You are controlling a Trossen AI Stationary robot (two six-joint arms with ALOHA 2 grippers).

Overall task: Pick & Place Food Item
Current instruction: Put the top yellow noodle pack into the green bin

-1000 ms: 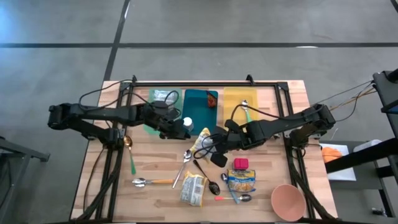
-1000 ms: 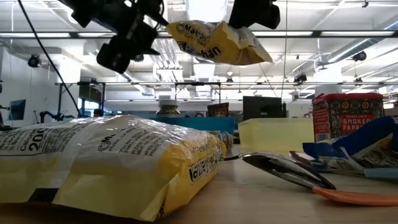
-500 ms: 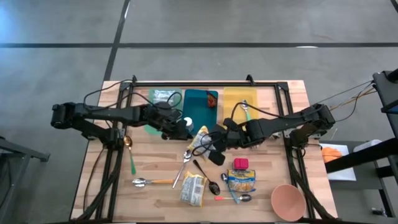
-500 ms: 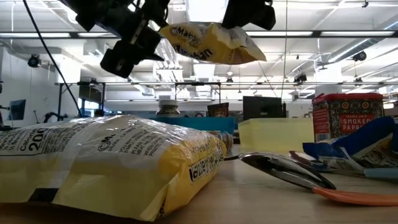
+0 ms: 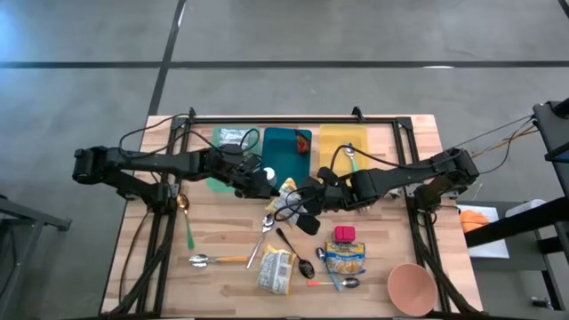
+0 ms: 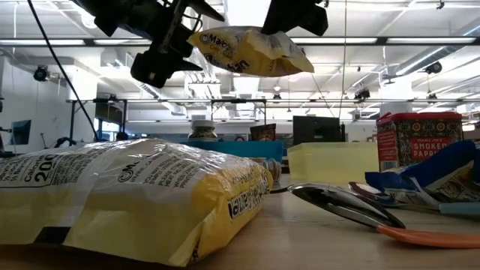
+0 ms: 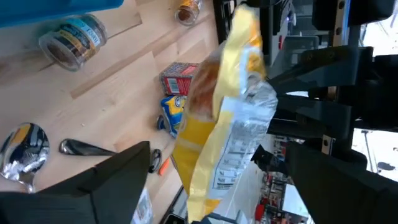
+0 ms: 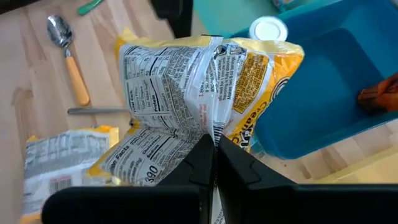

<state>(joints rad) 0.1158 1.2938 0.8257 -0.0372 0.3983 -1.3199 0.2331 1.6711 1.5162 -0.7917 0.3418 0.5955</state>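
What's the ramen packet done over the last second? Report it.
Yes: the ramen packet, pinched by the right hand, has shifted toward the blue bin and white-lidded jar.

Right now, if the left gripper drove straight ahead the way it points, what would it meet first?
The yellow plastic ramen packet, hanging directly ahead of the open left gripper and pinched from the far side by the right gripper. Depth is unclear, but the packet looks close.

Both arms (image 5: 151, 164) matte black, slim jointed links; black cables loop off each. Fingers (image 8: 205, 163) flat, dark, blunt-edged.
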